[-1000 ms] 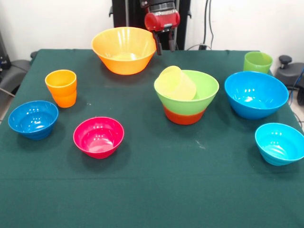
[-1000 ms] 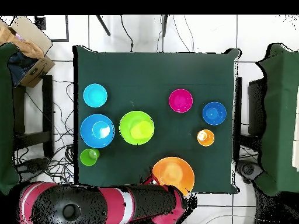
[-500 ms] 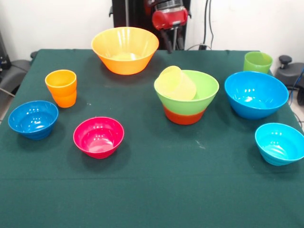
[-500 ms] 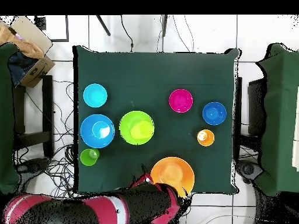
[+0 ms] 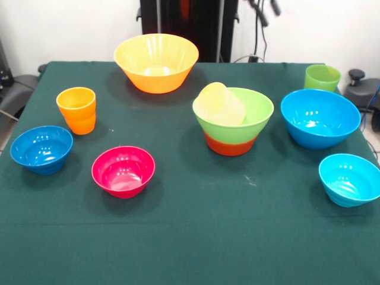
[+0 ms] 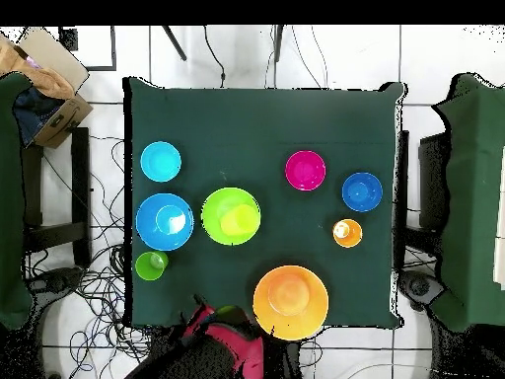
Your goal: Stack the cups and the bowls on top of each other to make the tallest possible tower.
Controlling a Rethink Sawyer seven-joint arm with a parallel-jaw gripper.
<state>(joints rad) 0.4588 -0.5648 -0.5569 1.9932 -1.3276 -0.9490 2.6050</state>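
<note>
Tower (image 5: 233,122) just right of centre: glossy light green bowl (image 6: 231,216) nested in orange-red bowl (image 5: 230,144), ribbed pale yellow cup (image 5: 221,104) tilted inside. Open cloth toward 6 o'clock in front view. Arm (image 6: 222,343) off table edge; gripper open and empty.

White wall (image 5: 71,29) behind; dark green cloth-covered surface (image 5: 190,237); white tiled floor (image 6: 444,54) with loose cables (image 6: 99,286); cardboard box (image 6: 44,84).
</note>
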